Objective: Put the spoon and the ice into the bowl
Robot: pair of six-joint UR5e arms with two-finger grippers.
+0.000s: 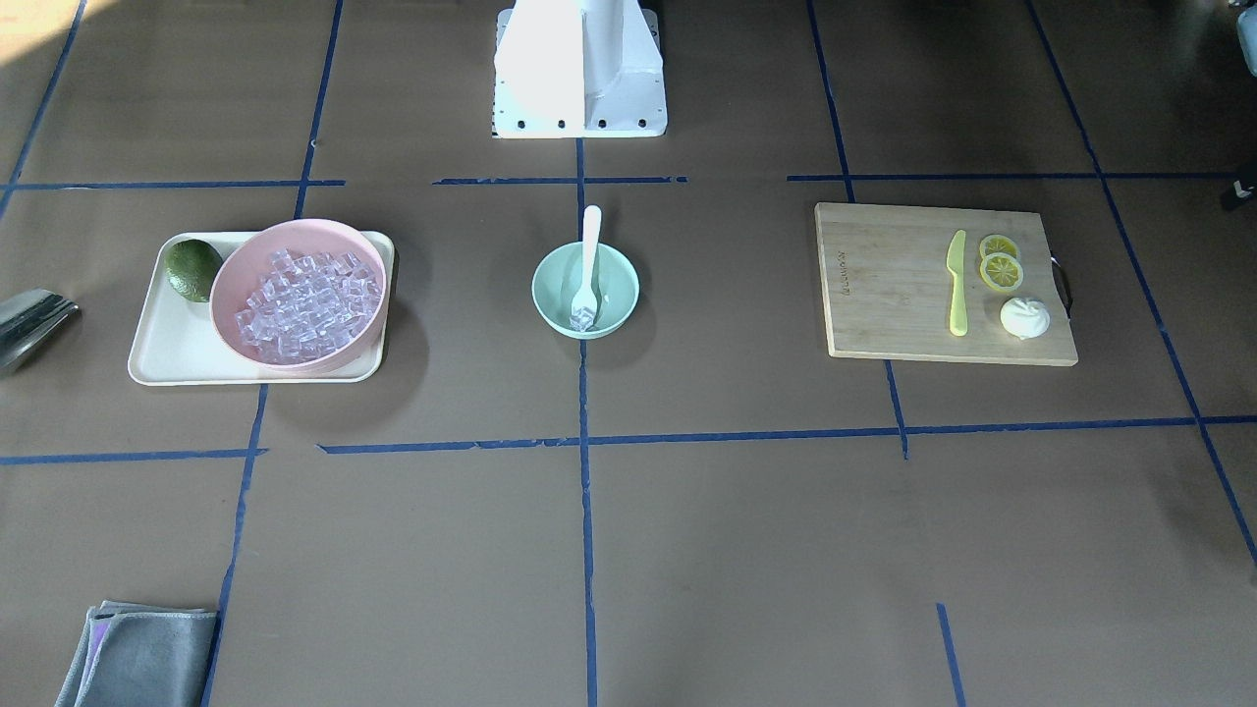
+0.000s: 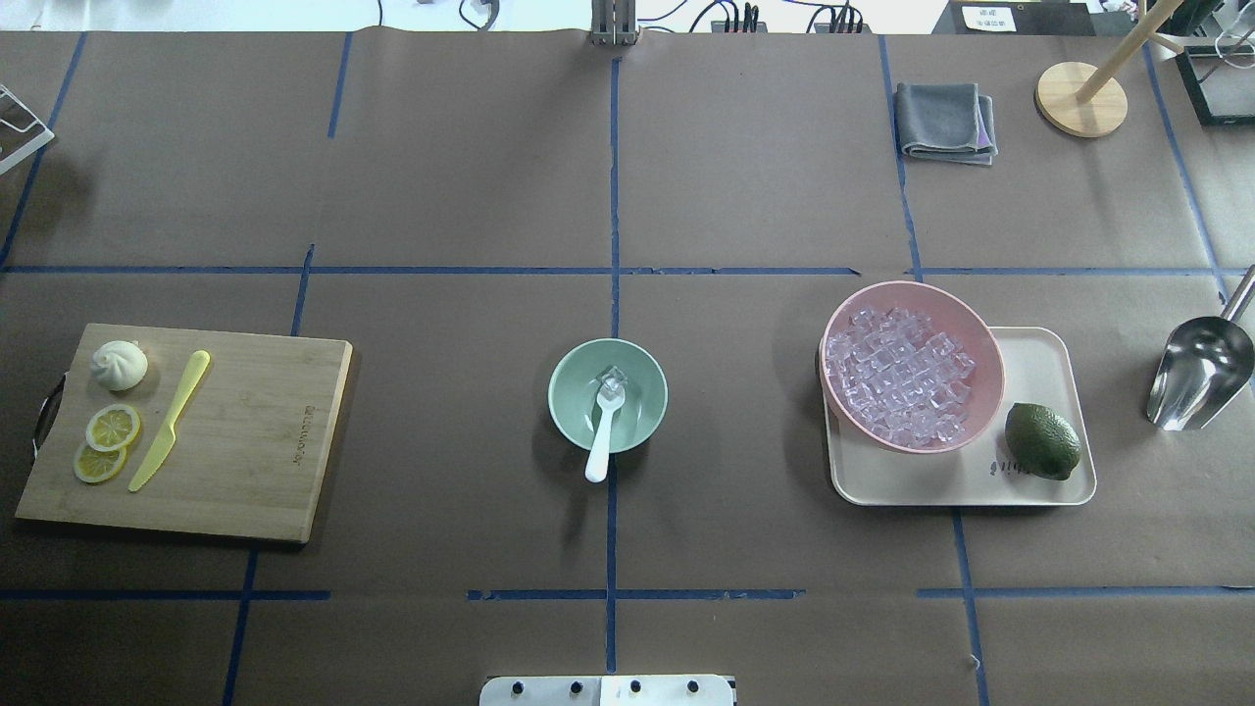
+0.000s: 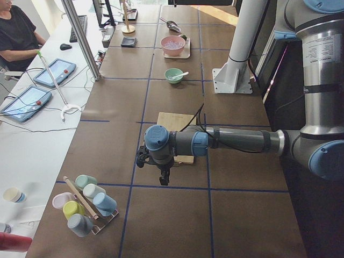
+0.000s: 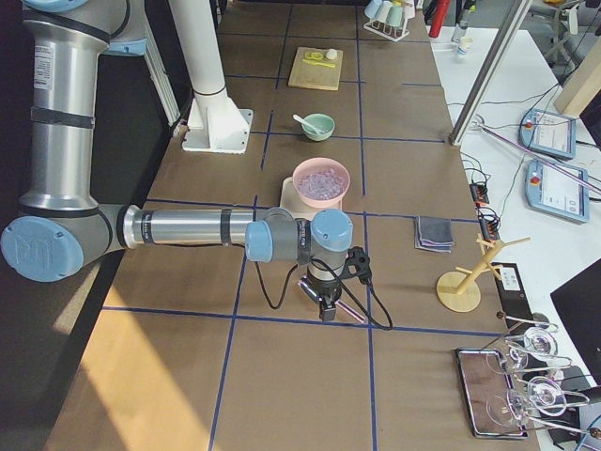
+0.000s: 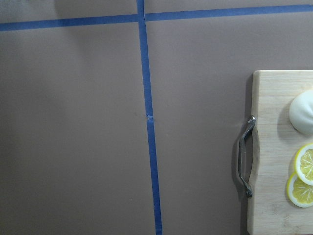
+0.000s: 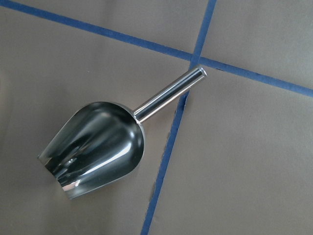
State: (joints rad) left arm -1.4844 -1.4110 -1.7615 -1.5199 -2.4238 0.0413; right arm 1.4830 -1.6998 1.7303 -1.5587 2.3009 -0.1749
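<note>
The mint-green bowl (image 2: pixel 564 392) stands at the table's middle, also in the front view (image 1: pixel 546 295). The white spoon (image 2: pixel 600 446) lies in it, scoop down, handle leaning over the rim on the robot's side. One clear ice cube (image 2: pixel 614 377) lies in the bowl by the scoop. Many more ice cubes (image 2: pixel 902 378) fill the pink bowl (image 2: pixel 985 338). My left gripper (image 3: pixel 163 180) hangs beyond the cutting board's end. My right gripper (image 4: pixel 326 310) hangs over the metal scoop. Both show only in the side views, and they are open.
The pink bowl and an avocado (image 2: pixel 1042 441) sit on a cream tray (image 2: pixel 1039 353). A metal scoop (image 6: pixel 98 147) lies right of it. A cutting board (image 2: pixel 255 441) holds a yellow-green knife (image 2: pixel 172 422), lemon slices (image 2: pixel 110 429) and a bun (image 2: pixel 119 365). A grey cloth (image 2: pixel 944 121) lies far right.
</note>
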